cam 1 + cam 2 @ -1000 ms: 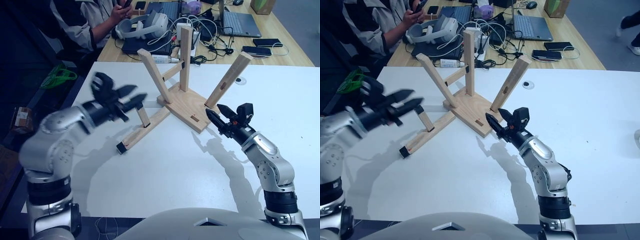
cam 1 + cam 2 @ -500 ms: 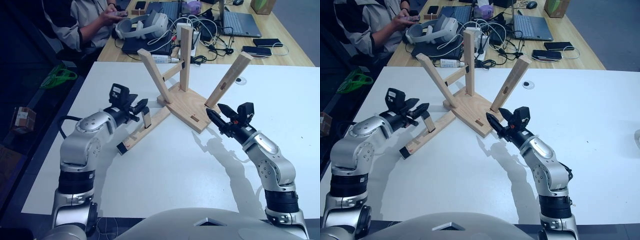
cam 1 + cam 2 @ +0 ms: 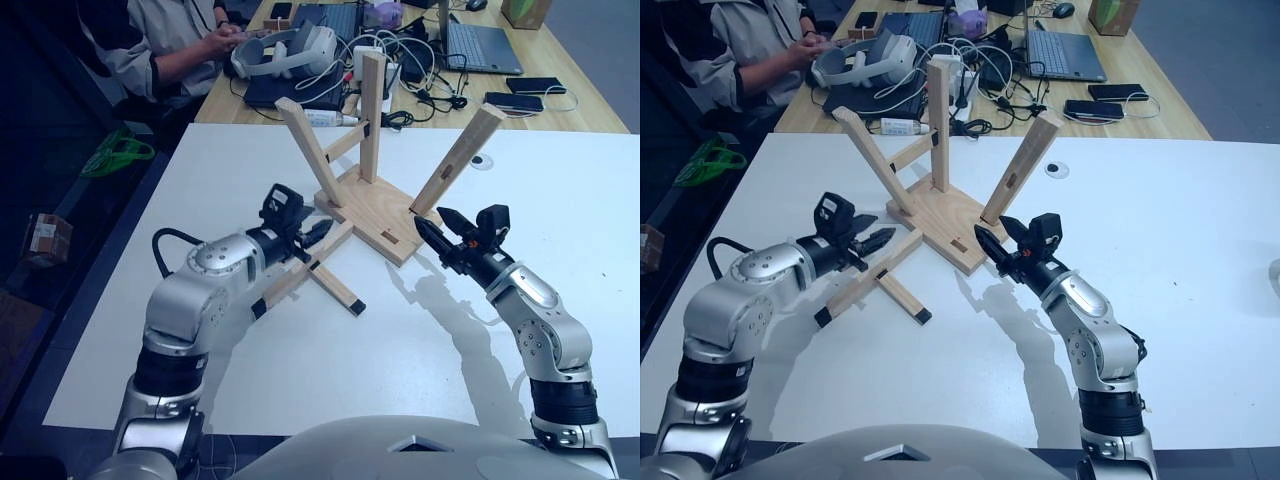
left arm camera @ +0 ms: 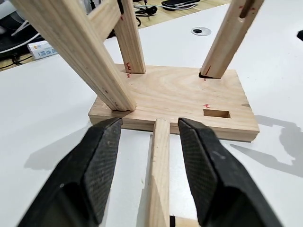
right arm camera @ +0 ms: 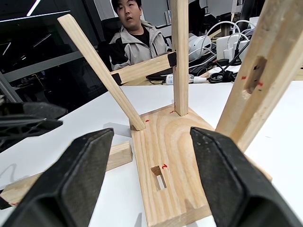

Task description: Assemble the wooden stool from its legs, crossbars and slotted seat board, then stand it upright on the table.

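The slotted seat board [image 3: 375,212] lies flat on the white table, with three legs [image 3: 310,150] [image 3: 372,115] [image 3: 458,158] standing up from it. A crossbar [image 3: 345,142] joins the two left legs. One slot [image 4: 216,113] at the board's near corner is empty. A loose leg [image 3: 300,268] lies on the table with a short crossbar [image 3: 335,288] sticking out sideways; its far end touches the board's edge. My left gripper [image 3: 318,232] is open and hovers above the loose leg. My right gripper [image 3: 430,222] hovers open at the board's right corner.
A wooden desk behind the table holds laptops, a headset [image 3: 290,50], cables and phones, and a person sits there. A round grommet [image 3: 482,161] is set in the tabletop at the back right. The table's left edge [image 3: 150,190] drops off beside my left arm.
My left gripper has moved right along the loose leg to its end by the seat board. The leg has rolled, so its crossbar now lies flat. The right arm has kept still.
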Robot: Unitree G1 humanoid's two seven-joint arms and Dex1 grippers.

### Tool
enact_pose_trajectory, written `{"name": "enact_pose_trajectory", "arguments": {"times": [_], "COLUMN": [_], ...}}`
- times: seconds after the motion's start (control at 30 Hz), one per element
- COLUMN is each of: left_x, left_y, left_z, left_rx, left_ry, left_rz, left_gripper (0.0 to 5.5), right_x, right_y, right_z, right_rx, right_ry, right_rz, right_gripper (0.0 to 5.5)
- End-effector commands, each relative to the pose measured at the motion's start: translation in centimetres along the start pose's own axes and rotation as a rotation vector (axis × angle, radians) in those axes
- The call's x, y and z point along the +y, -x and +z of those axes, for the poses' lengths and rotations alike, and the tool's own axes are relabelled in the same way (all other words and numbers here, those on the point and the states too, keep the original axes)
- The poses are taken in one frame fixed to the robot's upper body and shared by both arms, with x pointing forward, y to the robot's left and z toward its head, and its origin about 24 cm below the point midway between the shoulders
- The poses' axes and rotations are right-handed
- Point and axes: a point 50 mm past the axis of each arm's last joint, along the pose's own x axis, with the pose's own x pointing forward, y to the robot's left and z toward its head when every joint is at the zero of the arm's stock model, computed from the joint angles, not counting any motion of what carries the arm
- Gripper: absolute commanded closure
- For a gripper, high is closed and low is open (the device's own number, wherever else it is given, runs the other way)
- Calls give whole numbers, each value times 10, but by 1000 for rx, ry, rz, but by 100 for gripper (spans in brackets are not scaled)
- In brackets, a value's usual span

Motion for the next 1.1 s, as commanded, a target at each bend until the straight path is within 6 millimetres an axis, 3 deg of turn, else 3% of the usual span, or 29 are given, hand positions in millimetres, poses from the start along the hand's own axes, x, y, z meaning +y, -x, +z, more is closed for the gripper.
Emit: {"name": "enact_pose_trajectory", "arguments": {"times": [0.03,0.23,0.47,0.63,0.77,0.9,1.1], "left_x": [4,31,29,32,36,33,34], "left_y": [-19,-25,-47,-53,-41,-27,-25], "left_z": [1,-2,19,12,21,10,1], "left_rx": [149,274,272,352,325,378,415], "left_ry": [-87,-79,-30,-63,-25,-49,-71], "left_rz": [-110,-148,-253,-296,-353,-416,-401], "left_gripper": [333,333,333,333,333,333,333], "right_x": [2,2,7,9,10,9,8], "right_y": [-6,-7,-11,-12,-13,-13,-14], "right_z": [1,-1,-5,-8,-8,-8,-7], "right_rx": [-1,-16,-29,-37,-46,-52,-57], "right_ry": [9,1,-11,-18,-27,-26,-23], "right_rz": [11,-6,-3,-14,-17,-24,-24], "right_gripper": [250,250,250,250,250,250,250]}}
